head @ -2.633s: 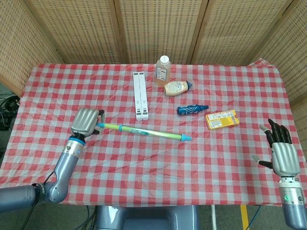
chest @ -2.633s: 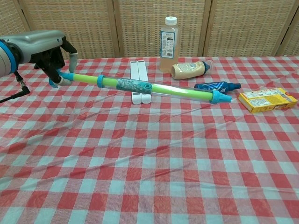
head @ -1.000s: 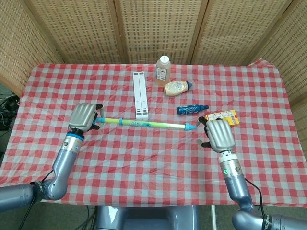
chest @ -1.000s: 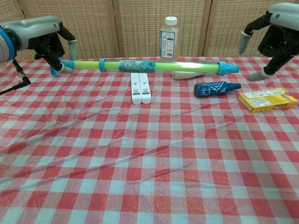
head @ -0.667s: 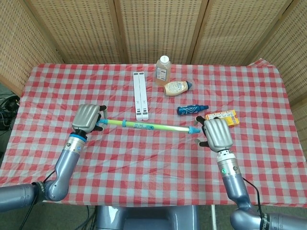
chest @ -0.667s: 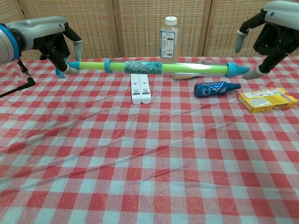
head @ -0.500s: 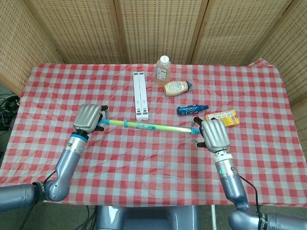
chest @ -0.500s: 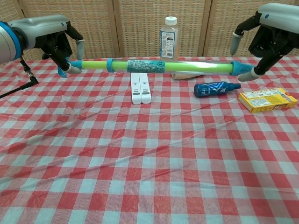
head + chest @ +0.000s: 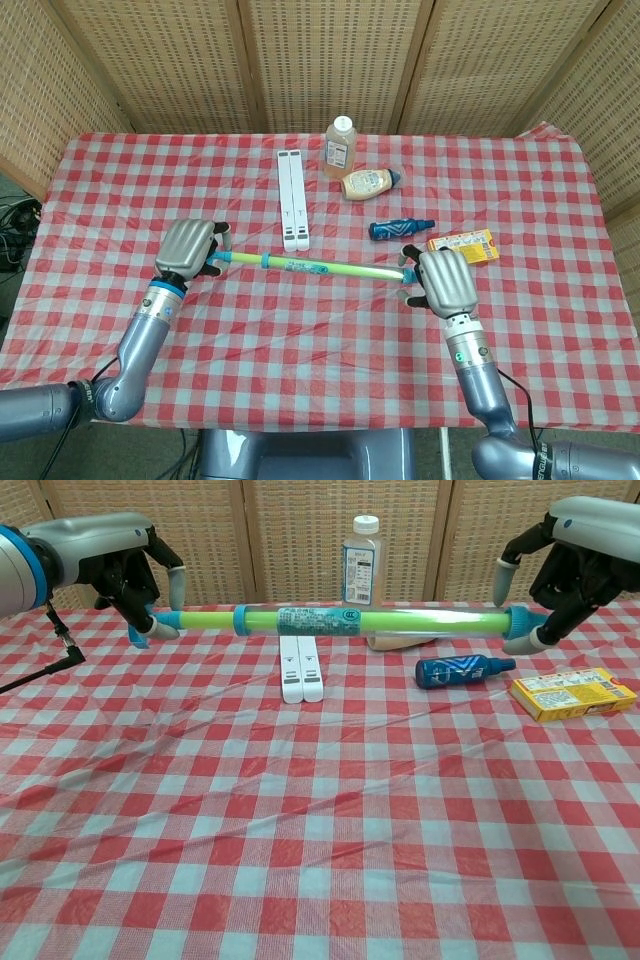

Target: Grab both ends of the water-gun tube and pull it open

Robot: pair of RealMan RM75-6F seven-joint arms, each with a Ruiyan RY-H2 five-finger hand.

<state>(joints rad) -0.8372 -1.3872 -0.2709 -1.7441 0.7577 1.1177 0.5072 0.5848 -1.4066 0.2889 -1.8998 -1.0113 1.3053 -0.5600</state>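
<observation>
The water-gun tube (image 9: 310,264) (image 9: 380,619), green with blue caps, hangs level above the red-checked table. My left hand (image 9: 188,248) (image 9: 125,565) grips its left handle end. Its right blue cap (image 9: 517,621) lies between the thumb and fingers of my right hand (image 9: 444,282) (image 9: 572,555). Those fingers are still spread: one fingertip stands on the far side of the cap without touching it, and the thumb sits on the near side, just under it. The nozzle tip is hidden behind the right hand.
Under the tube lies a white folded stand (image 9: 292,198) (image 9: 301,666). Behind it are an upright bottle (image 9: 340,145) (image 9: 361,565) and a lying sauce bottle (image 9: 370,182). A blue bottle (image 9: 462,668) and a yellow box (image 9: 572,694) lie below the right hand.
The left hand raised the tube a little, levelled it and moved it slightly rightward. The right hand came in from the far right and now has the blue cap between its fingers.
</observation>
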